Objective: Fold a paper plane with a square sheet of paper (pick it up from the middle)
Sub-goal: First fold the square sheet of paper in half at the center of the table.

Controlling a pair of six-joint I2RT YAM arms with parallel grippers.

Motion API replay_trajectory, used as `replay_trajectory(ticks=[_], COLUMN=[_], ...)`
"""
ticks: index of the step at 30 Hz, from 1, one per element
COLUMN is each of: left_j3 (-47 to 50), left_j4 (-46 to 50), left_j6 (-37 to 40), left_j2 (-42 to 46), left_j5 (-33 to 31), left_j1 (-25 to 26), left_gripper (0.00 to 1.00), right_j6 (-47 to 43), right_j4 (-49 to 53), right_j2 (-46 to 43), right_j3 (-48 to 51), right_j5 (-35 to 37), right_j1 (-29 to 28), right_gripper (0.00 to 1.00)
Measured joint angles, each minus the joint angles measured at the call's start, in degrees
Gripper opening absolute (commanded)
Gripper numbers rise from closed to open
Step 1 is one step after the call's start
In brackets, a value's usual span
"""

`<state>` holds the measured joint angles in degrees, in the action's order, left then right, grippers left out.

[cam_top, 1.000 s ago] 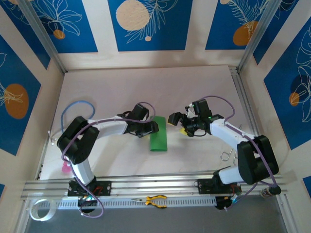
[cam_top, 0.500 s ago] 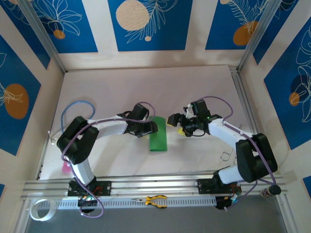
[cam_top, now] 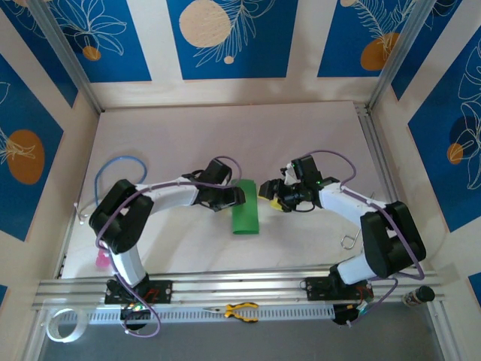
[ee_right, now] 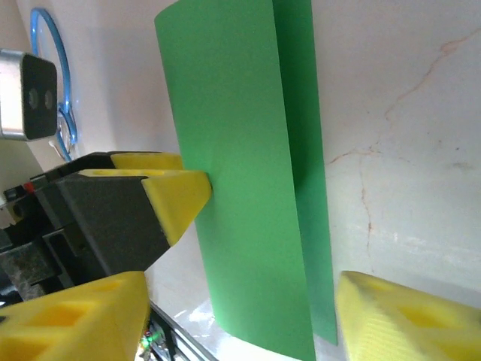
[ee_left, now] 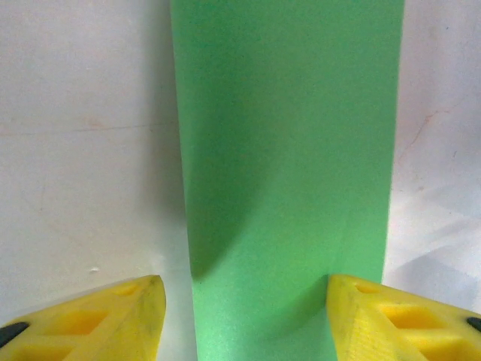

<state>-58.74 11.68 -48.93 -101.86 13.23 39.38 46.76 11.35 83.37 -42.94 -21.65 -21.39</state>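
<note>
**Desk:** Where are your hands in this shot?

**Me:** My left hand [ee_left: 244, 297] stands open over the green sheet of paper [ee_left: 285, 150]. One yellow fingertip [ee_left: 113, 312] is over bare tabletop just beside the sheet's edge, and the other is over the sheet itself. Seen from my right wrist, one of those fingertips touches the edge of the sheet's raised upper layer.

**Desk:** And the right?

**Me:** My right hand [ee_right: 240, 286] is open too, jaws well apart, gripping nothing. From above, it sits just beside the sheet's right side, facing my left hand across the paper.

**Desk:** How does the paper lie?

**Me:** Folded into a long strip, it lies near the middle of the white tabletop [cam_top: 188, 135], between my two hands. The lower layer appears to rest flat, while the upper layer stands lifted along one side.

**Desk:** What else is in the frame?

**Me:** A blue cable loop [cam_top: 120, 162] lies at the left of the tabletop, and a pink object [cam_top: 100, 258] sits near my left arm's base. Yellow-handled pliers [cam_top: 242, 310] lie on the rail at the near edge. All three are well apart from the sheet.
</note>
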Motion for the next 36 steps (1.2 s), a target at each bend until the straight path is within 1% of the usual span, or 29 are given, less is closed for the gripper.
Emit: replay_trajectory(ticks=[6, 8, 17, 18, 21, 22, 36], left_j3=[-2.1, -2.45, -4.07, -4.28, -4.96, -5.09, -8.5], left_j4=[1.51, 2.23, 4.57, 4.92, 5.88, 6.1, 10.71], left_j6=[0.07, 0.46, 2.91, 3.06, 3.98, 4.28, 7.08], left_j2=[-2.12, -2.6, -3.41, -3.52, -3.89, -3.98, -5.86], left_j5=[-0.09, -0.39, -0.94, -0.96, -0.98, -0.98, -3.5], left_j1=[0.26, 0.33, 0.66, 0.7, 0.87, 0.9, 2.08], left_gripper=[0.6, 0.6, 0.6, 0.6, 0.6, 0.6, 0.61], right_j6=[0.28, 0.26, 0.02, 0.02, 0.07, 0.04, 0.07], right_j4=[-0.28, -0.28, -0.44, -0.52, -0.85, -0.92, -1.53], right_j2=[1.62, 1.62, 2.47, 2.47, 2.47, 2.47, 3.45], right_j3=[-0.09, -0.09, -0.09, -0.09, -0.09, -0.09, -0.07], right_j5=[-0.26, -0.26, -0.9, -0.9, -0.9, -0.92, -0.87], right_j1=[-0.02, -0.04, -0.07, -0.15, -0.37, -0.37, -0.37], right_gripper=[0.55, 0.52, 0.47, 0.44, 0.43, 0.41, 0.41])
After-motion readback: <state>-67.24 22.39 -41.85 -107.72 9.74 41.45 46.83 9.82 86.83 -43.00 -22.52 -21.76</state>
